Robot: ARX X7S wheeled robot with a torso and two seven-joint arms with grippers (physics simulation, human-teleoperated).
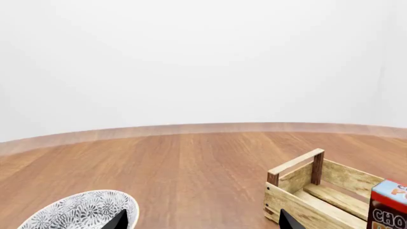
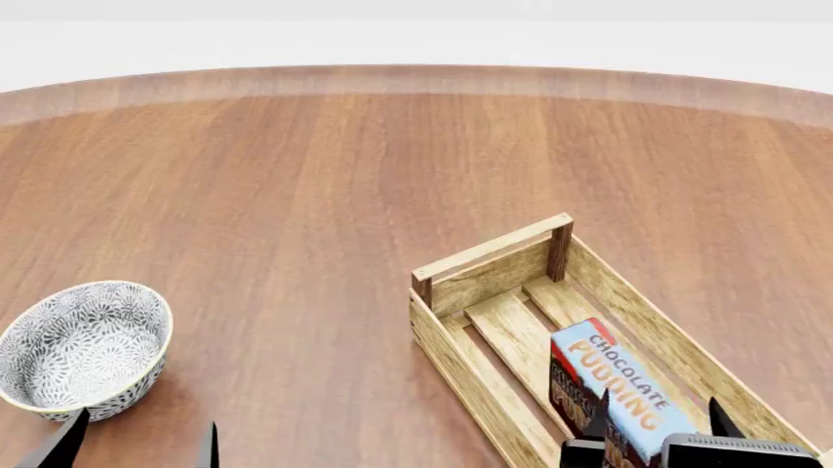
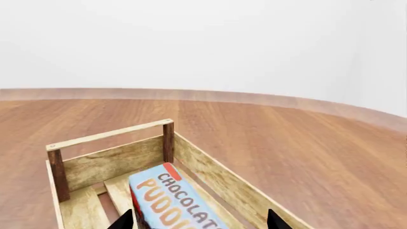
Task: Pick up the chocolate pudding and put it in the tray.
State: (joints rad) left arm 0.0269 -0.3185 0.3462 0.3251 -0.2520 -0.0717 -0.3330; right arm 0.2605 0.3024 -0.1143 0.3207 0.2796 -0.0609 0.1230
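The chocolate pudding lies in the near half of the tray, light blue face up and dark brown side to the left. It also shows in the right wrist view and at the edge of the left wrist view. My right gripper is open, its fingertips wide apart on either side of the box's near end, not closed on it. My left gripper is open and empty at the near left, over bare table between bowl and tray.
A grey-white patterned bowl stands at the near left, next to my left gripper, and shows in the left wrist view. The round wooden table stretches to its far curved edge. The tray's raised end rail faces away.
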